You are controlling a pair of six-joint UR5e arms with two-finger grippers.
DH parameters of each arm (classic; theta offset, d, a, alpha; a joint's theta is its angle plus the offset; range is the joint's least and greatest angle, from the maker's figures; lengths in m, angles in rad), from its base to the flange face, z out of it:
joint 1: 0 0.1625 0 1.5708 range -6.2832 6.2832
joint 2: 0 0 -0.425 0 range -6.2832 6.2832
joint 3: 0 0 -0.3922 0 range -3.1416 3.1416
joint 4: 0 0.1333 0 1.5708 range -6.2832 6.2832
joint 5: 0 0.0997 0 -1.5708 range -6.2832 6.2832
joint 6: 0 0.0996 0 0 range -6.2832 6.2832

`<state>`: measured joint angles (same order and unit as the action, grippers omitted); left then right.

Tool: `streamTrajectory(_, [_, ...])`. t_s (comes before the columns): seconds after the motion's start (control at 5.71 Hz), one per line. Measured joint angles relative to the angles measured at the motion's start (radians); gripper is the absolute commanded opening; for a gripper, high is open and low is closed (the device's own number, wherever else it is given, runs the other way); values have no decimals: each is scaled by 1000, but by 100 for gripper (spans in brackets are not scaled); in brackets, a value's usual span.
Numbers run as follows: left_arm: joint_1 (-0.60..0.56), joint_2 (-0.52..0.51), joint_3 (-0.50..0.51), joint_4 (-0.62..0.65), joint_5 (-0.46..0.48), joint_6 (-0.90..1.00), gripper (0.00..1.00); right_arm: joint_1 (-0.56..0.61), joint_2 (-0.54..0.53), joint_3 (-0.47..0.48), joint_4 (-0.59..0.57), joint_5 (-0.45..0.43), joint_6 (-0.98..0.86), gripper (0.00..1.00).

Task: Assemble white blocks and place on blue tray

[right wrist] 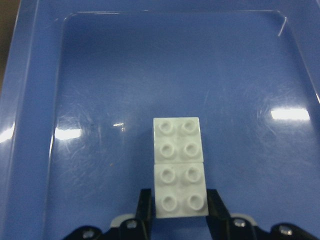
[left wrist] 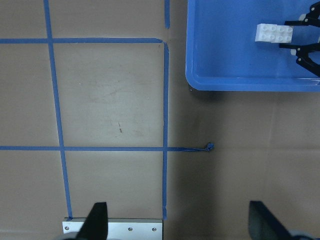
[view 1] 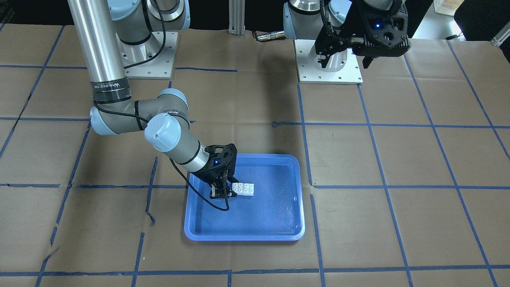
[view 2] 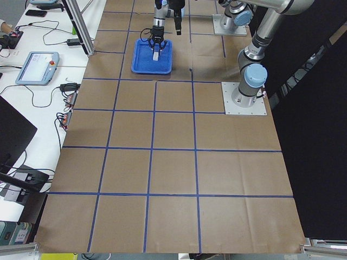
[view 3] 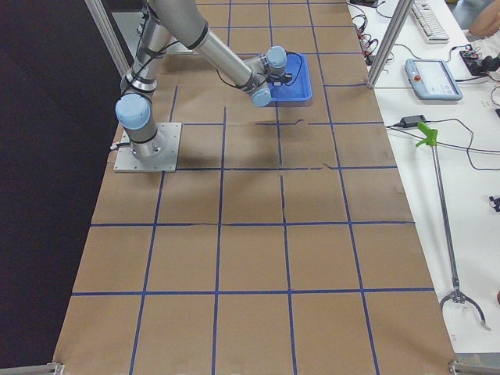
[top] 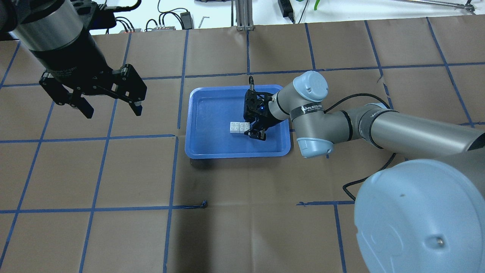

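The blue tray [top: 212, 110] lies flat on the desk [top: 113, 174], about midway along the desk's length between the two arm bases and nearer the operators' edge than the robot's edge. The white blocks [view 1: 244, 188] sit on the tray's floor near its middle. They stand studs up, side by side and touching, so they form one short row with a thin seam between them. The row runs along the length of the desk. The right arm reaches out low from the robot's edge and bends down into the tray. The right claw [view 1: 222, 194] is at the end of the row that faces the desk's right end. In the right wrist view its two black fingers [right wrist: 145, 212] stand at the opposite sides of the nearer block, but the claw is partly open and letting go of that block. The farther block sits beyond the fingertips and nothing grips it. The left claw [top: 111, 110] hangs high above the desk on the left side, well apart from the tray. Its fingers are spread wide and hold nothing. The left wrist view looks down past them onto the brown paper and blue tape lines [left wrist: 112, 148], with one corner of the tray in sight.
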<state>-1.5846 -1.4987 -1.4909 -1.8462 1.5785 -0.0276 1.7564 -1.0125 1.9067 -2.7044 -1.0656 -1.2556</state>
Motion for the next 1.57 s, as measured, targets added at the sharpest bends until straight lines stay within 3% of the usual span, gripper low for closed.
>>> streamTrajectory(0.17, [0,0,-1,0,0,0,100,0,0,0,0,1,0,60])
streamTrajectory(0.35, [0,0,-1,0,0,0,100,0,0,-1,0,1,0,96])
streamTrajectory(1.22, [0,1,-4,0,0,0,100,-32,-59,-82,71,-50,208,100])
streamTrajectory(1.57, [0,1,-5,0,0,0,100,-98,-170,-145,366,-138,277,100])
